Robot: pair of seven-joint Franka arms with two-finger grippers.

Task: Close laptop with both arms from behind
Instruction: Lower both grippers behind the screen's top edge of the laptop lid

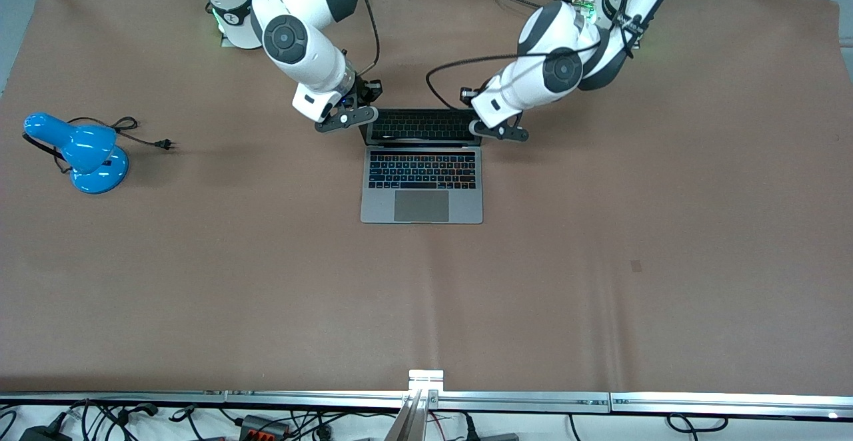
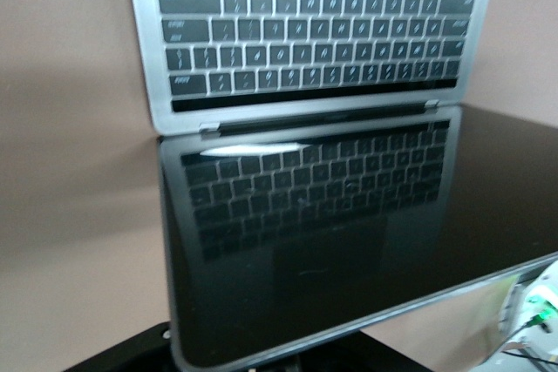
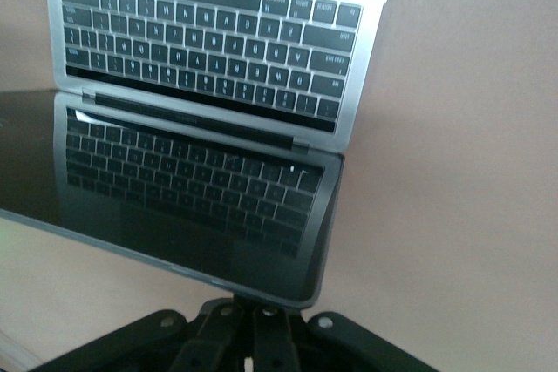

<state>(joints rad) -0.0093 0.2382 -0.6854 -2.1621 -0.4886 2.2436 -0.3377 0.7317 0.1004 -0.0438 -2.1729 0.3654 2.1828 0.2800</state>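
Observation:
The silver-grey laptop (image 1: 421,191) lies open in the middle of the table, its dark screen tilted up and reflecting the black keys. My right gripper (image 1: 346,120) is at the lid's top corner toward the right arm's end. In the right wrist view the gripper (image 3: 259,315) is shut, its fingertips (image 3: 279,320) against the lid's top edge near the corner of the laptop (image 3: 200,180). My left gripper (image 1: 501,132) is at the lid's other top corner. In the left wrist view its black bar (image 2: 301,361) shows under the lid's edge of the laptop (image 2: 305,215), mostly hidden.
A blue desk lamp (image 1: 83,154) lies toward the right arm's end of the table, its black cord and plug (image 1: 163,143) trailing toward the laptop. A metal rail (image 1: 426,398) runs along the table edge nearest the front camera. Brown table cover (image 1: 600,261) all around.

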